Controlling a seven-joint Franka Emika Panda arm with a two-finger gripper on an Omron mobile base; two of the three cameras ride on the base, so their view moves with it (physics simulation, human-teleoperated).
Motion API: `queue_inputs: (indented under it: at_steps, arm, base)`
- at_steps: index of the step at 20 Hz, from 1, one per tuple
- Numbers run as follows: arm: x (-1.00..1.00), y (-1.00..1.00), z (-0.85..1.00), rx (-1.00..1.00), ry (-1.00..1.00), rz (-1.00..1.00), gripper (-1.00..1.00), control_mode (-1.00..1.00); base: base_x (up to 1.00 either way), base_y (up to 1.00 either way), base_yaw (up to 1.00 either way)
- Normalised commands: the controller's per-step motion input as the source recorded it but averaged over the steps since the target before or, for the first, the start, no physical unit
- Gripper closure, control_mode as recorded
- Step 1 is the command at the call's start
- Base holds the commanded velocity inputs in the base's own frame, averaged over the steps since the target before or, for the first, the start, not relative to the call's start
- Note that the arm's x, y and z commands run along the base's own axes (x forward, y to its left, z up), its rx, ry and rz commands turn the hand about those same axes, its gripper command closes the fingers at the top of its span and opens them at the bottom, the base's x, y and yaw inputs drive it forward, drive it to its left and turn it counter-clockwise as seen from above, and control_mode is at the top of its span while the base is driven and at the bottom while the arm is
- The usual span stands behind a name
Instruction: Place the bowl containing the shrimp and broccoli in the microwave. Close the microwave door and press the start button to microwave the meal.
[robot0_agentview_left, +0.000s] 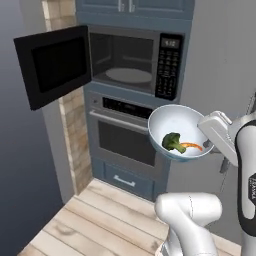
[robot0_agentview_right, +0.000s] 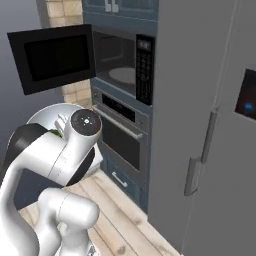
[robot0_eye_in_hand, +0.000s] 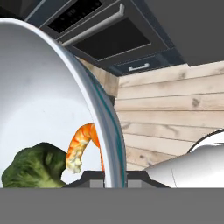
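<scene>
The bowl (robot0_agentview_left: 176, 126) was gripped by its rim in the clenched gripper (robot0_eye_in_hand: 114, 181) and held tilted in the air, in front of the wall oven (robot0_agentview_left: 127, 137) and below the microwave (robot0_agentview_left: 136, 62). The broccoli (robot0_agentview_left: 173, 142) and the shrimp (robot0_agentview_left: 191, 146) were seen lying inside the bowl. The microwave door (robot0_agentview_left: 52, 65) was swung fully open to the left.
</scene>
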Motion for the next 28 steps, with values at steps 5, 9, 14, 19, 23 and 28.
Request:
queue_inputs:
  at_steps: [5, 9, 14, 19, 23, 28]
  arm:
    - [0.0, 0.0, 0.0, 0.0, 0.0, 0.0, 1.0, 1.0]
    - [0.0, 0.0, 0.0, 0.0, 0.0, 0.0, 1.0, 1.0]
    - [0.0, 0.0, 0.0, 0.0, 0.0, 0.0, 1.0, 1.0]
    - [0.0, 0.0, 0.0, 0.0, 0.0, 0.0, 1.0, 1.0]
    - [0.0, 0.0, 0.0, 0.0, 0.0, 0.0, 1.0, 1.0]
    - [0.0, 0.0, 0.0, 0.0, 0.0, 0.0, 1.0, 1.0]
  base:
    - [0.77, 0.85, -0.37]
    - [0.64, 0.75, -0.34]
    - [0.59, 0.6, -0.31]
    - [0.5, 0.26, -0.27]
    - [0.51, 0.19, -0.26]
    - [0.51, 0.25, -0.21]
